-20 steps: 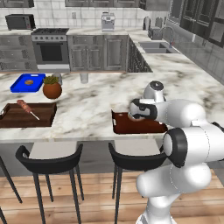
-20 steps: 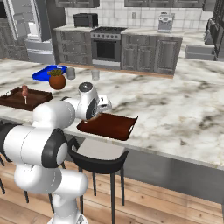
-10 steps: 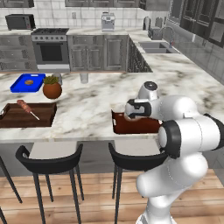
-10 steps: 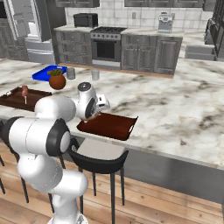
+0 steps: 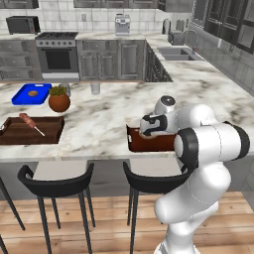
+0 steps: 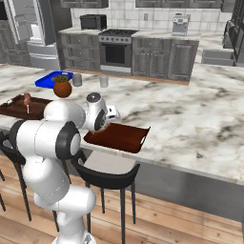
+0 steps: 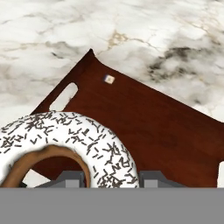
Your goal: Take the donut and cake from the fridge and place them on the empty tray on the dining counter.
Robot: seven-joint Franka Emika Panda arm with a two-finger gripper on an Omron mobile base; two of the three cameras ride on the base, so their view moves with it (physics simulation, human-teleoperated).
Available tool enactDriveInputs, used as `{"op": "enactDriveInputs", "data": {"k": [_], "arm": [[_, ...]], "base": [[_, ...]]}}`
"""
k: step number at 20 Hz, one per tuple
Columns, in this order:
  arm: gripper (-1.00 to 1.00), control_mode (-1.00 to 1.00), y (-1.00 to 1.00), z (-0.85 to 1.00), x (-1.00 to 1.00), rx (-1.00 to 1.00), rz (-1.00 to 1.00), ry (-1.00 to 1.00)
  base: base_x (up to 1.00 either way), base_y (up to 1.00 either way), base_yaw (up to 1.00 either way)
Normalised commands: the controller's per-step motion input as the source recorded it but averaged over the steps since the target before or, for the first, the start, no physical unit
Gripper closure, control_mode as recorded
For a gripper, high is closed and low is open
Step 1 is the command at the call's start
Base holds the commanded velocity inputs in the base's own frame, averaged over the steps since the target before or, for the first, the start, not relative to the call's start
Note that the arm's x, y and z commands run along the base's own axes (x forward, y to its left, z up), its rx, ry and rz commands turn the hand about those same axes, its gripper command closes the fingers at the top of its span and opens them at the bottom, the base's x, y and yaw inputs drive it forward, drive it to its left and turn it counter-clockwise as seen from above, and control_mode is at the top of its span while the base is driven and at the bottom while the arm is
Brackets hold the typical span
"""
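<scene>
— Where was the donut when you looked?

— I saw the donut (image 7: 65, 144) large at the bottom of the hand view, white glaze with dark sprinkles and a tan inner ring. It sat between the two fingertips (image 7: 153, 178), so I took the hand (image 7: 109, 179) to be grasping the donut, though the tips themselves were mostly covered and I couldn't see the contact clearly.

— And the tray?

— The tray (image 6: 119, 136) lay on the marble worktop (image 6: 190, 119), near its front edge above the stools (image 5: 62, 178). In the hand view the tray (image 7: 153, 127) was right beneath the donut, with a slot handle at its end and one tiny pale speck on its floor.

— Anything else on that worktop?

— Off to the left I had a deeper wooden tray (image 5: 30, 131) with a stick in it, a potted plant (image 5: 58, 99) and a blue dish (image 5: 31, 93).

— The arm?

— From the left base view its hand (image 5: 149, 125) hung over the tray's left end.
</scene>
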Motion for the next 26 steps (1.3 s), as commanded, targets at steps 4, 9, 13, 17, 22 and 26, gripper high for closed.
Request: {"op": "enactDriveInputs", "data": {"k": [4, 9, 13, 17, 22, 26], "arm": [[1.00, -1.00, 0.00, -0.11, 0.19, 0.00, 0.00, 0.00], [1.00, -1.00, 0.00, -0.12, 0.16, 0.00, 0.00, 0.00], [1.00, -1.00, 0.00, -0.18, 0.11, 0.00, 0.00, 0.00], [1.00, -1.00, 0.00, -0.18, 0.12, 0.00, 0.00, 0.00], [1.00, -1.00, 0.00, -0.22, 0.14, 0.00, 0.01, 0.00], [1.00, -1.00, 0.00, -0.19, 0.13, 0.00, 0.01, 0.00]], "base": [[0.00, 0.00, 0.00], [0.00, 0.00, 0.00], [0.00, 0.00, 0.00], [0.00, 0.00, 0.00], [0.00, 0.00, 0.00], [0.00, 0.00, 0.00]]}}
